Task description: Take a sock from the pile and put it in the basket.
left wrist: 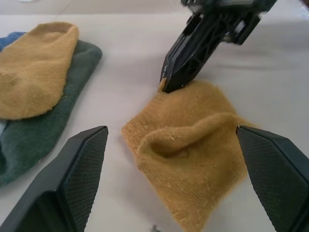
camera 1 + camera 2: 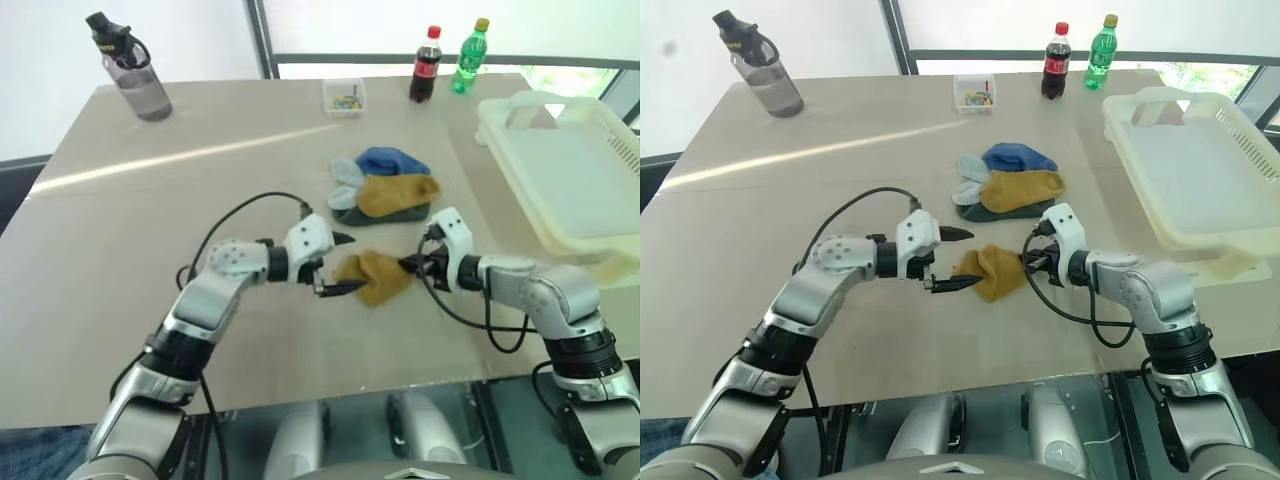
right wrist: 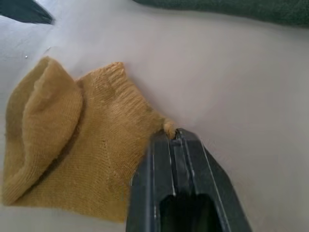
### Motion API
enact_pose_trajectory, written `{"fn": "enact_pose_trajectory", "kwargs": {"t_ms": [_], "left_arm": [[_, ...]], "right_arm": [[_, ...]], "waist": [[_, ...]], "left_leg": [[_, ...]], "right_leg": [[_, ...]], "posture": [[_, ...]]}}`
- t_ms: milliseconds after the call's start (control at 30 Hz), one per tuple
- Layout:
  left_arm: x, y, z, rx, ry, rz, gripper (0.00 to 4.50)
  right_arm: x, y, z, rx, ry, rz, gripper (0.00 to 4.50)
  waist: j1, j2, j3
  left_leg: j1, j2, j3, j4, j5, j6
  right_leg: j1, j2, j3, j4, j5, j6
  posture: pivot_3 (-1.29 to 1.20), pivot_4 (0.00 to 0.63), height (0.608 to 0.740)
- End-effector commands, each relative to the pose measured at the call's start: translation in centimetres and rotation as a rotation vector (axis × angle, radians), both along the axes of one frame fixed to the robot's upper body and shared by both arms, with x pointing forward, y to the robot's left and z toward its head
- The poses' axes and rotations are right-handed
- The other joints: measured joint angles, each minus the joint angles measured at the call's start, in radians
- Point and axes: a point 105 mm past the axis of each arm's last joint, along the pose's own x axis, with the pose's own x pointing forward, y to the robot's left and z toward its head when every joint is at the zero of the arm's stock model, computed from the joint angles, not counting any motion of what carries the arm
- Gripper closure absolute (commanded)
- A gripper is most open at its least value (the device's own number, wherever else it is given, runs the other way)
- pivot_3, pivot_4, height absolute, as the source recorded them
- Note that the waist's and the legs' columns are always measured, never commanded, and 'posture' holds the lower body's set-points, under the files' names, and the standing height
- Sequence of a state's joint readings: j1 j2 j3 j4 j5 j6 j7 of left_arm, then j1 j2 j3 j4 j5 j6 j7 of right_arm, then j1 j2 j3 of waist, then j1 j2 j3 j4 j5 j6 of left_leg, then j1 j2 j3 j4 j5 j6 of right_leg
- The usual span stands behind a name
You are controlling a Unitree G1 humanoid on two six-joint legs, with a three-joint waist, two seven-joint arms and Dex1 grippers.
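Nearest on the beige table [image 2: 150,330], a crumpled mustard-yellow knit sock [image 2: 375,276] lies flat between the two hands: the right gripper [image 3: 175,137] is pinched tight on its ribbed cuff edge, while the left gripper [image 2: 338,263] has its black fingers [image 1: 72,179] spread wide either side of the sock, touching nothing (its wrist view makes that gap plain). Just beyond sits the pile [image 2: 385,190] of blue, grey and dark green socks with a second yellow one on top. Farther right stands the large cream-white slotted plastic basket [image 2: 600,150].
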State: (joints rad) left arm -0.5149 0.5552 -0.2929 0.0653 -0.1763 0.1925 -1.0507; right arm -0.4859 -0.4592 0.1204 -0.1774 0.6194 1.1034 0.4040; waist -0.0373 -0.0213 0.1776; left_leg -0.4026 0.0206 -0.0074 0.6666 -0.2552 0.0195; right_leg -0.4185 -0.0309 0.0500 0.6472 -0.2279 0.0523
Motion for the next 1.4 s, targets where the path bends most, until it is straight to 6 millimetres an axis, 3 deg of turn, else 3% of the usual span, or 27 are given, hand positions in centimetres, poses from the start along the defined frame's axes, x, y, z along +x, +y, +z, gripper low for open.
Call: {"fn": "enact_pose_trajectory", "kwargs": {"t_ms": [33, 200, 267, 300, 367, 400, 567, 600, 767, 933, 1133, 1300, 1400], "left_arm": [[0.5, -0.6, 0.4, 0.037, -0.076, -0.054, 0.00], [1.0, -0.5, 0.6, 0.041, -0.102, -0.065, 0.00], [1.1, -0.5, 0.6, 0.036, -0.107, -0.069, 0.52], [1.1, -0.5, 0.6, 0.036, -0.109, -0.072, 0.54], [1.1, -0.5, 0.6, 0.033, -0.108, -0.078, 1.57], [1.0, -0.5, 0.6, 0.031, -0.104, -0.079, 1.71], [0.9, -0.1, 0.5, 0.032, -0.091, -0.076, 4.23], [0.9, -0.1, 0.5, 0.030, -0.091, -0.074, 4.38], [0.4, 0.1, 1.8, -0.033, -0.094, -0.062, 4.38], [-1.5, 1.3, 2.9, -0.063, -0.055, -0.064, 4.38], [-4.4, 4.3, 1.9, 0.005, 0.064, -0.021, 4.38], [-5.3, 6.4, 0.5, 0.074, 0.127, 0.053, 4.38], [-5.5, 6.6, 0.0, 0.088, 0.138, 0.060, 4.38]], "right_arm": [[-0.3, -0.1, -0.4, -0.004, 0.011, -0.005, 4.42], [-0.3, -0.3, -0.6, -0.005, 0.011, -0.024, 4.42], [-0.3, -0.2, -0.5, -0.001, 0.011, -0.030, 4.50], [-0.3, -0.2, -0.5, 0.003, 0.011, -0.031, 4.50], [-0.3, -0.1, -0.5, 0.005, 0.010, -0.033, 4.50], [-0.3, 0.0, -0.6, 0.005, 0.009, -0.034, 4.50], [0.0, 0.3, -0.5, 0.009, 0.004, -0.035, 4.50], [0.0, 0.3, -0.4, 0.010, 0.003, -0.035, 4.50], [0.0, 0.4, -0.6, 0.011, 0.005, -0.031, 4.50], [-0.1, 0.4, -0.6, 0.013, 0.009, -0.033, 4.50], [-0.2, 0.3, -0.6, 0.022, 0.011, -0.039, 4.50], [-0.3, 0.1, 0.3, 0.092, 0.019, -0.063, 4.50], [-0.7, -0.2, 0.5, 0.103, 0.029, -0.064, 4.50]], "waist": [[0.000, 0.000, 0.000], [0.000, 0.000, 0.000], [0.001, 0.000, 0.000], [0.000, 0.000, 0.000], [-0.001, 0.000, 0.000], [-0.001, 0.000, 0.000], [-0.002, 0.000, 0.000], [-0.002, 0.000, 0.000], [-0.003, 0.000, 0.000], [-0.006, 0.000, 0.000], [-0.005, 0.000, 0.000], [-0.003, 0.000, 0.000], [-0.002, 0.000, 0.000]], "left_leg": [[0.000, 0.000, 0.000, 0.000, 0.000, 0.000], [0.000, 0.000, 0.000, 0.000, 0.000, 0.000], [0.000, 0.000, 0.000, 0.000, 0.000, 0.000], [0.000, 0.000, 0.000, 0.001, 0.000, 0.000], [0.000, 0.000, 0.000, 0.001, 0.000, 0.000], [0.000, 0.000, 0.000, 0.001, 0.000, 0.000], [0.001, 0.000, 0.000, 0.001, 0.000, 0.000], [0.002, 0.000, 0.000, 0.002, 0.000, 0.000], [0.003, 0.000, 0.000, 0.002, 0.000, 0.000], [0.003, 0.001, 0.000, 0.002, 0.000, 0.000], [0.004, 0.001, -0.001, 0.002, 0.000, 0.000], [0.004, 0.002, 0.000, 0.002, 0.000, 0.000], [0.003, 0.001, 0.000, 0.002, 0.000, 0.000]], "right_leg": [[0.000, 0.000, 0.000, 0.000, 0.000, 0.000], [0.000, 0.000, 0.000, 0.001, 0.000, 0.000], [0.000, 0.000, 0.000, 0.001, 0.000, 0.000], [0.000, 0.000, 0.000, 0.001, 0.000, 0.000], [0.000, 0.000, 0.000, 0.001, 0.000, 0.000], [0.000, 0.000, 0.000, 0.002, 0.000, 0.000], [0.000, 0.000, 0.001, 0.004, 0.000, 0.000], [0.000, 0.000, 0.001, 0.005, 0.000, 0.000], [0.000, 0.000, 0.001, 0.007, 0.000, 0.000], [0.000, 0.000, 0.002, 0.008, 0.000, 0.000], [-0.001, 0.000, 0.003, 0.009, 0.000, 0.000], [0.000, -0.001, 0.002, 0.009, -0.001, 0.000], [-0.001, 0.000, 0.002, 0.008, -0.001, 0.000]], "posture": [[0.00, 0.150, 0.740], [0.00, 0.150, 0.740], [0.00, 0.150, 0.740], [0.00, 0.150, 0.740], [0.00, 0.150, 0.740], [0.00, 0.150, 0.740], [0.00, 0.150, 0.740], [0.00, 0.150, 0.740], [0.00, 0.150, 0.740], [0.00, 0.150, 0.740], [0.00, 0.150, 0.740], [0.00, 0.150, 0.740], [0.00, 0.150, 0.740]]}}
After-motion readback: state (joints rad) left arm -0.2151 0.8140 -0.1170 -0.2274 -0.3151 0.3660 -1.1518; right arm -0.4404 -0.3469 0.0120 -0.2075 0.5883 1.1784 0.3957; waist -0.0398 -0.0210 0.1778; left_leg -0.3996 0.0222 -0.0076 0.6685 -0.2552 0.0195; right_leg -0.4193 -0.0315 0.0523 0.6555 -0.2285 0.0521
